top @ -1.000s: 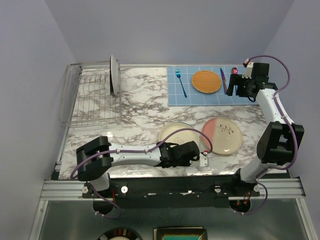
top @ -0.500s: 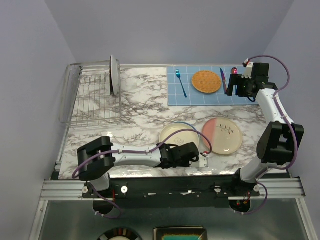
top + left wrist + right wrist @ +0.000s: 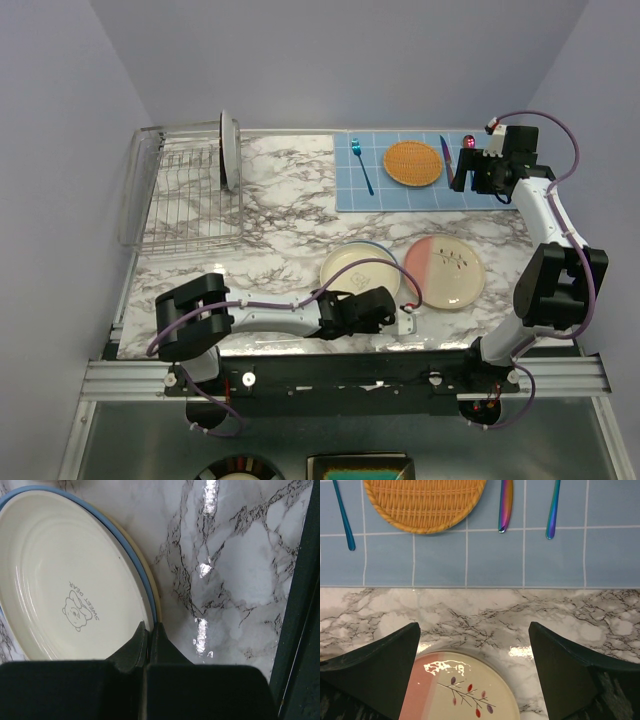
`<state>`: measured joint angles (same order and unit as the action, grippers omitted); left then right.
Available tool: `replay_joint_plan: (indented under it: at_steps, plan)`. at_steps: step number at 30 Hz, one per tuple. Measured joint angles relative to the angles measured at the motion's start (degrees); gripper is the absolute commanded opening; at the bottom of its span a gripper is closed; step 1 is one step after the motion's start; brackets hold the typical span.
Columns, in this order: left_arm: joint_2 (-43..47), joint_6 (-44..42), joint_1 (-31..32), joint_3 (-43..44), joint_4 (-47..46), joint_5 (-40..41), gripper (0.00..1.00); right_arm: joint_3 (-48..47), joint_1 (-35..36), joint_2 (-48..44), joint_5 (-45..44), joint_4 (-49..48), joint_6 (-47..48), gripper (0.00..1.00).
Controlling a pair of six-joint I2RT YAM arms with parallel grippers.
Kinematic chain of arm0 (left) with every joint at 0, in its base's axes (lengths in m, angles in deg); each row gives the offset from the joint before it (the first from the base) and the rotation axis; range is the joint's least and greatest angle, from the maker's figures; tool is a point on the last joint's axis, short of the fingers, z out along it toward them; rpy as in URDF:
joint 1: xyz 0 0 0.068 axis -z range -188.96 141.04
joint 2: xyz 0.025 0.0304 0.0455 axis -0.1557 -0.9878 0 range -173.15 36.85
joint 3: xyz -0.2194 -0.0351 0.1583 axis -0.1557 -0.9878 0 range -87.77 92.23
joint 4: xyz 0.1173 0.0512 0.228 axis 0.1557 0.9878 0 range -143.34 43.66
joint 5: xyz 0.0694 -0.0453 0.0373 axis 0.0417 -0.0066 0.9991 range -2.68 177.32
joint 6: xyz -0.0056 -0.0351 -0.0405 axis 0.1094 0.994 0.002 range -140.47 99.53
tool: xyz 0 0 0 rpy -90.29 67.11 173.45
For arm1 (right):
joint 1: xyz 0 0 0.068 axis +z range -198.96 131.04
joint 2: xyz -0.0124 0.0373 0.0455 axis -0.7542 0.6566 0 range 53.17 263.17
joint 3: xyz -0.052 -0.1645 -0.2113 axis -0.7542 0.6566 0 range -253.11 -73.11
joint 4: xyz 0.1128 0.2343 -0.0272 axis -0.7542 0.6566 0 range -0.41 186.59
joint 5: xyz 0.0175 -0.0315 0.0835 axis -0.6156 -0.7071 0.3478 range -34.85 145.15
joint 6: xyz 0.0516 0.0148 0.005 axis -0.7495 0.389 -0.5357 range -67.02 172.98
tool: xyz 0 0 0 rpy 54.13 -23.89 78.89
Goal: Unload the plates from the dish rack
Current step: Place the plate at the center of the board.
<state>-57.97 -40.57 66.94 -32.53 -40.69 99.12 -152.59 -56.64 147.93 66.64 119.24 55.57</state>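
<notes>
The wire dish rack stands at the far left with one plate upright on its right side. A cream plate with a blue edge lies near the front middle of the table. My left gripper is shut on its near rim; in the left wrist view the fingertips pinch that rim of the cream plate. The pink and cream twig plate lies flat to its right. My right gripper hangs open above the mat's right end, looking down on the twig plate.
A blue grid mat at the back right carries an orange woven disc, a blue fork and a knife. The table's front edge runs close to my left wrist.
My left arm has shifted a little to the right, and the cream plate in its grip has moved slightly with it. The right arm has stayed still.
</notes>
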Motion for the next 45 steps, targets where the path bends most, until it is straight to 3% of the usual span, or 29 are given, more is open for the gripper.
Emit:
replay_joint_plan:
  at_steps: [3, 11, 15, 22, 45]
  plan:
    - [-0.2, 0.0, 0.0, -0.6, -1.7, 0.5, 0.01, 0.0, 0.0, 0.1, 0.0, 0.0, 0.0, 0.98]
    - [-0.7, -0.1, 0.0, -1.6, -5.5, 2.2, 0.23, 0.0, 0.0, 0.2, 0.4, 0.0, 0.0, 0.98]
    - [-1.0, -0.4, 0.2, -2.1, -7.4, 3.2, 0.25, 0.0, 0.0, 0.2, 0.4, 0.0, 0.0, 0.98]
    - [-2.1, -0.7, 0.4, -2.3, -9.7, 4.5, 0.37, 0.0, 0.0, 0.2, 0.4, 0.0, 0.0, 0.98]
    - [-1.2, -3.1, 0.2, -3.7, -8.7, 9.2, 0.53, 0.0, 0.0, 0.5, 1.4, 0.0, 0.0, 0.98]
